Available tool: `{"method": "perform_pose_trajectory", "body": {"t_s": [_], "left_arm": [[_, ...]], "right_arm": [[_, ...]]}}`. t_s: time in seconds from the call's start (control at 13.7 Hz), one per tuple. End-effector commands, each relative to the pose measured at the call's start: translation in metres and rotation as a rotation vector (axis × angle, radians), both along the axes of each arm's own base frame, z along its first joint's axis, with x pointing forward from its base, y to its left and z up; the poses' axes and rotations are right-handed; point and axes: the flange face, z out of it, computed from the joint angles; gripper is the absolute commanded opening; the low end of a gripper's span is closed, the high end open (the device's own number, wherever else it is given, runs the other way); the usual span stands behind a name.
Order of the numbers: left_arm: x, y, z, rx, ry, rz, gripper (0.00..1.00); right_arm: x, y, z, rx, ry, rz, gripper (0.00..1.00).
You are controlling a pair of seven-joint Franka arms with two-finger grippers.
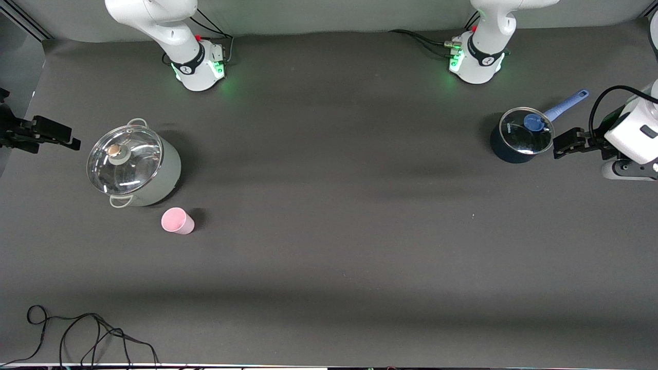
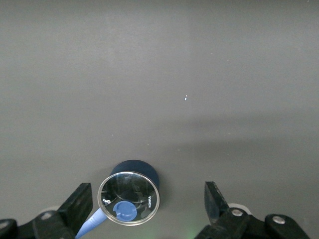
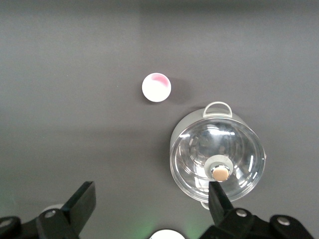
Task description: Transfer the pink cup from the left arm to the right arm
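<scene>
I see the desk (image 1: 329, 267), a dark mat spread under both arms. Largest on it is the grey-green pot (image 1: 134, 163) with a glass lid, near the edge at the right arm's end. At the left arm's end stands the smaller dark blue saucepan (image 1: 520, 134), lidded, its blue handle angled toward the base edge.

The pink cup (image 1: 178, 221) stands upright on the desk just beside the grey-green pot and nearer to the front camera, at the right arm's end. Neither arm holds it.

The right gripper (image 1: 76, 144) hangs high over the desk at its own end, pincer released, fingers wide apart in its wrist view. The left gripper (image 1: 558, 152) hovers just beside the saucepan, pincer likewise released.

My judgement: the cup resting free at the right arm's end fits either a handover completed and set down, or one yet to come with the cup far from the left arm. I cannot settle which, so I name no move.
</scene>
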Motion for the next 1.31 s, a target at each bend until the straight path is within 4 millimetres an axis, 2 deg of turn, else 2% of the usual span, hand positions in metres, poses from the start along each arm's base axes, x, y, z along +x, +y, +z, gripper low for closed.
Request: {"method": "perform_pose_trajectory", "body": {"t_s": [0.0,0.22,0.36,0.51,0.8,0.95,1.24], "left_arm": [[-0.005,0.0,0.0,-0.015,0.003,0.013,1.0],[-0.005,-0.001,-0.001,-0.015,0.008,0.009,1.0],[-0.004,-0.002,0.0,-0.015,0.004,0.009,1.0],[-0.004,-0.001,0.0,-0.016,0.004,0.01,1.0],[-0.002,0.004,-0.001,-0.017,-0.003,0.023,1.0],[-0.002,0.004,-0.001,-0.017,-0.003,0.023,1.0],[-0.001,0.004,0.006,-0.018,-0.023,0.023,1.0]], "right_arm": [[-0.022,0.004,0.0,-0.023,-0.032,-0.007,1.0],[-0.027,0.026,-0.001,-0.1,-0.043,0.019,1.0],[-0.017,0.04,-0.014,-0.101,-0.026,0.021,1.0],[-0.015,0.039,-0.013,-0.101,-0.03,0.02,1.0],[-0.022,0.022,-0.004,-0.09,-0.059,-0.019,1.0],[-0.027,0.025,-0.006,-0.09,-0.067,-0.013,1.0],[-0.015,0.035,-0.017,-0.095,-0.048,0.01,1.0]]}}
